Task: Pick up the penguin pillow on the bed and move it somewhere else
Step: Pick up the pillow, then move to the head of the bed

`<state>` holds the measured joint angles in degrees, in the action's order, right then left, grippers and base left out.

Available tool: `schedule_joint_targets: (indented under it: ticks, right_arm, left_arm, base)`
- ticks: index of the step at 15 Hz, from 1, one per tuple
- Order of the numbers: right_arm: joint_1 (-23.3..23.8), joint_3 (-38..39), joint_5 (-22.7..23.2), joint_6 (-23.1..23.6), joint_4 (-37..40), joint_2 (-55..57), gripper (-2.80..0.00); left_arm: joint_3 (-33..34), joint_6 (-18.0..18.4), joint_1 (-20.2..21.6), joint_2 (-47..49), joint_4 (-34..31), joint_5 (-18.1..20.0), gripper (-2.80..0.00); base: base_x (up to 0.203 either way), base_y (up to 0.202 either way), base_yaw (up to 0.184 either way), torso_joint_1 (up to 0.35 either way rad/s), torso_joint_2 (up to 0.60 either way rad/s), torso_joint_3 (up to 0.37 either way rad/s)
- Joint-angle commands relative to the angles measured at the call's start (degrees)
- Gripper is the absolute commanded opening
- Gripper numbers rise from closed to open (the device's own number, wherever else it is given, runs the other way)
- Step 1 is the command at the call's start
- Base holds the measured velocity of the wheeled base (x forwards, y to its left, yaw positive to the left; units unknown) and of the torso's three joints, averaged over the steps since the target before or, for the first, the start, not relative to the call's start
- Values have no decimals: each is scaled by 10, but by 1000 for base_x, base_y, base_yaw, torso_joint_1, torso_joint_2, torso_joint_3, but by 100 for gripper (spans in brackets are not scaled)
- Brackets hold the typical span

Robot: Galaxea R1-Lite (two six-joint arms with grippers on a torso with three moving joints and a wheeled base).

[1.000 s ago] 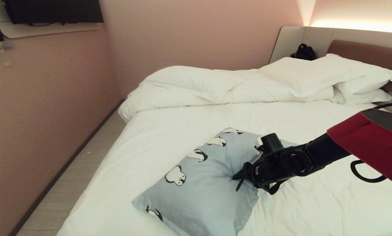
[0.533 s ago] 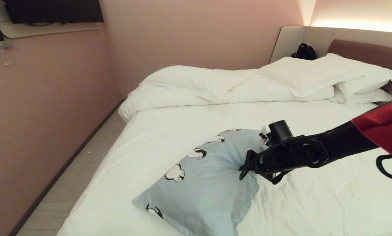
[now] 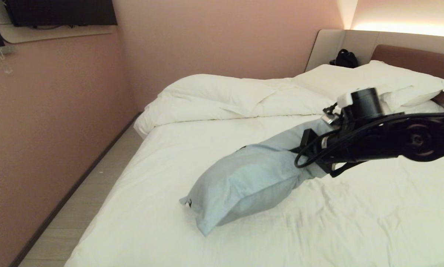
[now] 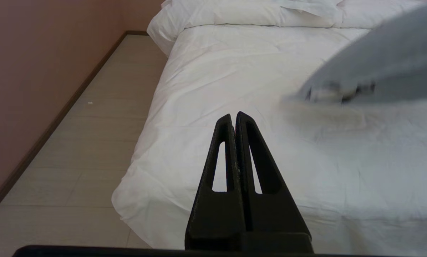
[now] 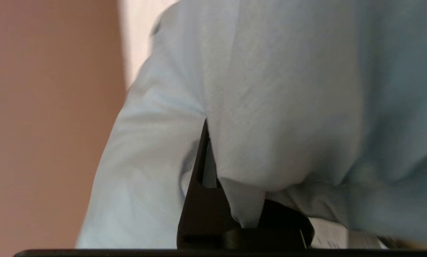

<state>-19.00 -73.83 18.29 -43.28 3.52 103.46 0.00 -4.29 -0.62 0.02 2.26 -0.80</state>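
The penguin pillow [image 3: 244, 181], pale blue-grey, hangs slanting over the middle of the bed [image 3: 355, 222]. Its high end is bunched in my right gripper [image 3: 299, 152], which is shut on the fabric. Its low corner is down at the white sheet, and only a speck of the penguin print shows there. In the right wrist view the pillow [image 5: 288, 107] fills the picture and folds over one dark finger [image 5: 201, 200]. My left gripper [image 4: 233, 116] is shut and empty, parked off the bed's near corner, with the pillow [image 4: 377, 64] off to one side.
A folded white duvet [image 3: 225, 96] lies along the bed's far side, and white pillows [image 3: 392, 85] lie at the head end by the brown headboard [image 3: 418, 59]. A black bag [image 3: 343, 58] sits on the ledge behind. A strip of floor [image 3: 77, 207] runs between the bed and the pink wall.
The right gripper closed on the pillow's right side, then rose and swung toward the headboard. The pillow came up off the sheet and turned its penguin side away.
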Motion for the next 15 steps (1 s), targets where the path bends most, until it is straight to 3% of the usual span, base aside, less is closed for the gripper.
schedule_joint_targets:
  ticks: [1,6,15]
  right_arm:
    - [16,-29,13,-3,60,-53,-280]
    - [78,-60,53,-31,86,-92,-280]
    - [183,-47,54,-52,98,-142,-280]
  left_arm:
    - [0,0,0,0,0,-1,-280]
    - [0,0,0,0,0,0,-280]
    - [0,0,0,0,0,0,-280]
  base:
    - [0,0,0,0,0,0]
    - [0,0,0,0,0,0]
    - [0,0,0,0,0,0]
